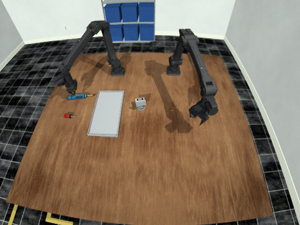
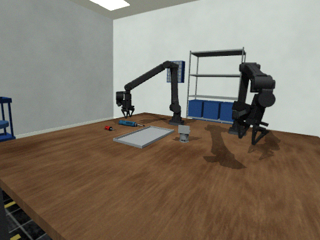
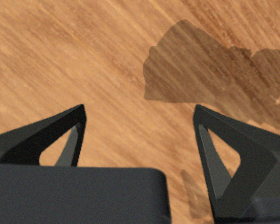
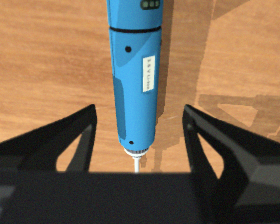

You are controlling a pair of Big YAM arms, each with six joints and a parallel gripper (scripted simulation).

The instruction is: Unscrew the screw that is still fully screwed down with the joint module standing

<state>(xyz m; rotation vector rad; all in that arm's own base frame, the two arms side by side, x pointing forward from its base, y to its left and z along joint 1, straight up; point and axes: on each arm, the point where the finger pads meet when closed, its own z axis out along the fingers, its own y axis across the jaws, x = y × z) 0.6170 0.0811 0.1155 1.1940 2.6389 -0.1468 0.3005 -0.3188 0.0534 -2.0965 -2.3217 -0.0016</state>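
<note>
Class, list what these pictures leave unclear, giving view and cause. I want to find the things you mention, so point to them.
- Joint module's (image 1: 140, 103) (image 2: 184, 137) screws, top and exterior: too small to judge their depth.
- Blue screwdriver's (image 1: 77, 96) (image 2: 127, 124) (image 4: 136, 80) bit tip, right wrist: hidden by the right tool (image 1: 73, 93) (image 2: 127, 117) (image 4: 139, 112).
- Its rear end, same view: cut off by the top edge.
- Blue cart (image 2: 5, 100), exterior: cut off by the left edge.
</note>
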